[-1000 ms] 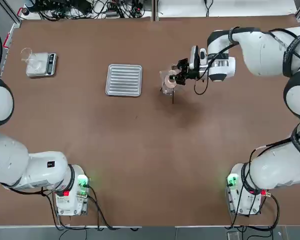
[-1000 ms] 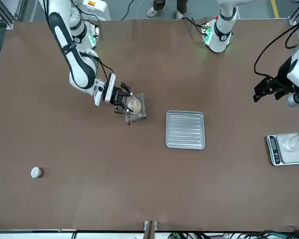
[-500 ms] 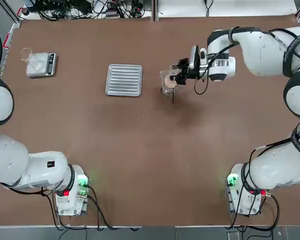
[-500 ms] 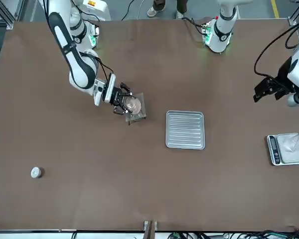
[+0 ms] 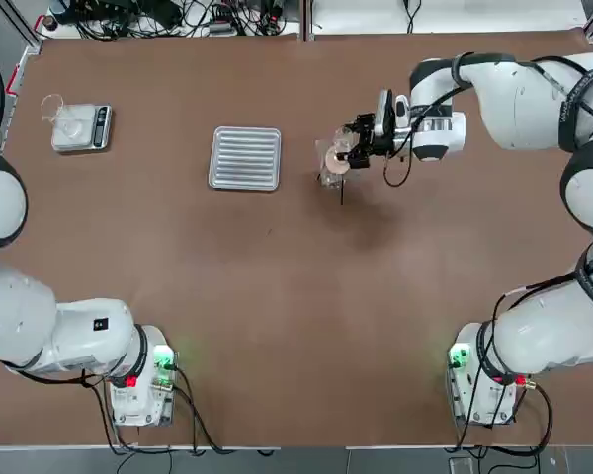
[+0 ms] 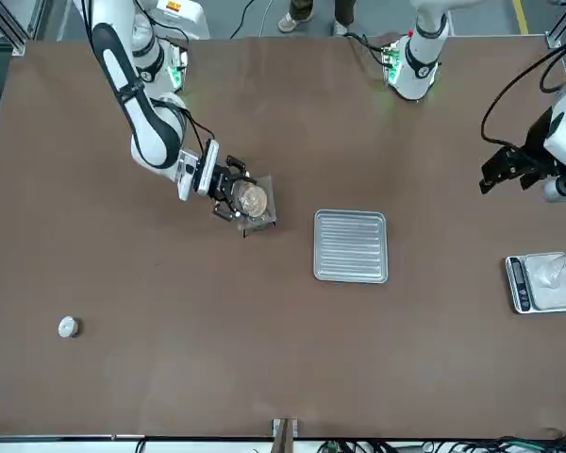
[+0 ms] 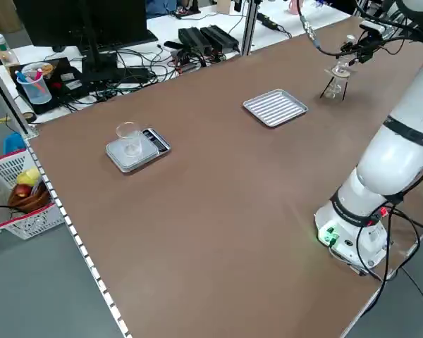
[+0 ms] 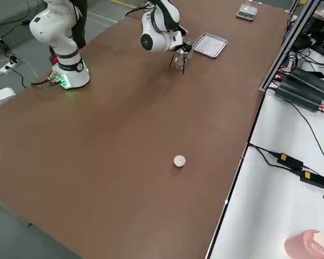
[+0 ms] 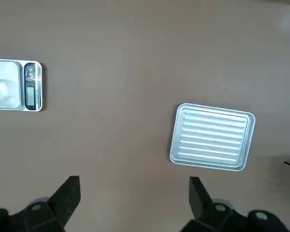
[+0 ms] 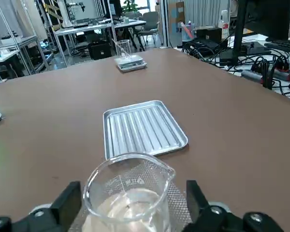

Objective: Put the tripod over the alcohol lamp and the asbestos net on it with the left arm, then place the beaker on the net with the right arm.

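Clear liquid fills the low part of the beaker (image 10: pixel 129 193), bottom centre of the right wrist view. Open fingers (image 10: pixel 67 208) of the right gripper (image 10: pixel 134 205) flank it; the left gripper's (image 9: pixel 134 200), bottom of its wrist view, stand open.

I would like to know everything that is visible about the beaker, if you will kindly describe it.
The beaker is a clear, colourless, see-through cylinder, seemingly glass, with an open round rim, a small pouring lip and white printed marks on its wall. It stands upright on the net's pale disc, above the tripod. The right arm's open tool has its fingers apart, one on either side of it.
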`<state>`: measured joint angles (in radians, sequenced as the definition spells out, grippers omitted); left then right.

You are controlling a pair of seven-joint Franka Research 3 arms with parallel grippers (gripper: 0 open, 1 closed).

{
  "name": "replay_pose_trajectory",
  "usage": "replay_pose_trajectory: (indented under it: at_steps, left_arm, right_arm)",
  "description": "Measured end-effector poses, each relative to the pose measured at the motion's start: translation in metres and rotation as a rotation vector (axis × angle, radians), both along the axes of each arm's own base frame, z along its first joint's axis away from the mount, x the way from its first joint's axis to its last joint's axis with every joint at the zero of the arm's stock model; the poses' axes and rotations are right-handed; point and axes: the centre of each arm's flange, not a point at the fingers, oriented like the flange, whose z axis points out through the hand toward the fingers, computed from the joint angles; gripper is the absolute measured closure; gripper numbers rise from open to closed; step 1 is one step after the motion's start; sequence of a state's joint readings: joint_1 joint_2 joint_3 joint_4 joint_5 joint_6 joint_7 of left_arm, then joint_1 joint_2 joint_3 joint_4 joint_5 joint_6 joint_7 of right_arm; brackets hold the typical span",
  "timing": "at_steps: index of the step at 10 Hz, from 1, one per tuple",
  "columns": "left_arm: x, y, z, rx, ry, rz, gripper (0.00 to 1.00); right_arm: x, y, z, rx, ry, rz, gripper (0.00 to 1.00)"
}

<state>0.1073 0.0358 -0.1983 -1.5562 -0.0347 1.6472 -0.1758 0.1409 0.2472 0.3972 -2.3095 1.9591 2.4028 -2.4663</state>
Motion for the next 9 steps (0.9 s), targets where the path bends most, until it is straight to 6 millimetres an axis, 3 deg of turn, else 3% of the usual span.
replay_pose_trajectory:
  at_steps: [9]
  left_arm:
    - [0.000, 0.004, 0.000, 0.000, 0.000, 0.006, 0.01]
  right_arm:
    - [-0.006, -0.014, -0.012, -0.025, 0.028, -0.020, 0.00]
